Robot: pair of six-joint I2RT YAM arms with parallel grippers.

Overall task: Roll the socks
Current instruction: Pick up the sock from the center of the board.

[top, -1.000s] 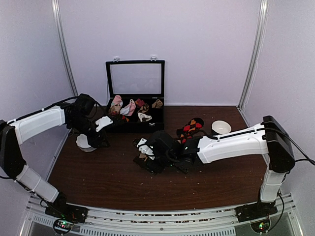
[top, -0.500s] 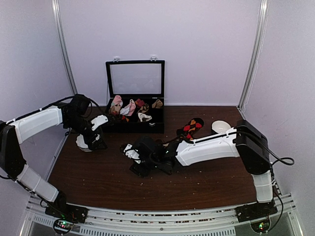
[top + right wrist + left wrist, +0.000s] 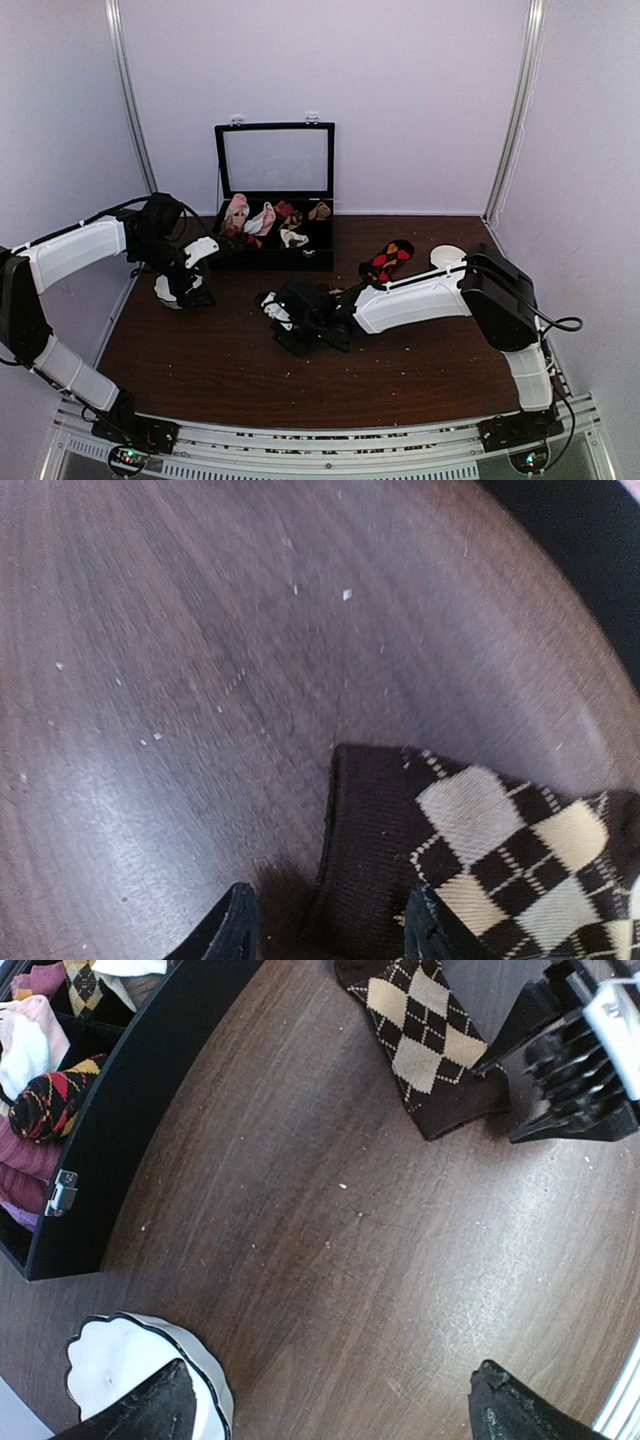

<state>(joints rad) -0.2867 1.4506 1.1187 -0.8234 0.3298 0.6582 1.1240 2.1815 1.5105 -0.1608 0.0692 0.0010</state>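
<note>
One of the socks, black with tan diamonds (image 3: 425, 1035), lies flat on the brown table. Its dark cuff end (image 3: 385, 850) sits between the jaws of my right gripper (image 3: 335, 932). Those jaws are partly apart: one fingertip (image 3: 232, 925) stands clear of the cuff, the other rests at the sock's patterned part. My right gripper (image 3: 288, 314) covers most of this sock from above. A second sock, black with red and orange diamonds (image 3: 388, 259), lies further right. My left gripper (image 3: 330, 1415) hangs wide open over bare table, holding nothing, one finger over a white dish (image 3: 115, 1360).
An open black box (image 3: 262, 257) with several sock bundles stands at the back, its wall (image 3: 140, 1100) close to my left gripper. A white bowl (image 3: 448, 257) sits at the right, beside the right arm.
My right gripper has slid left over the tan-diamond sock and its jaws have narrowed. My left gripper has opened wide and drawn back a little to the left.
</note>
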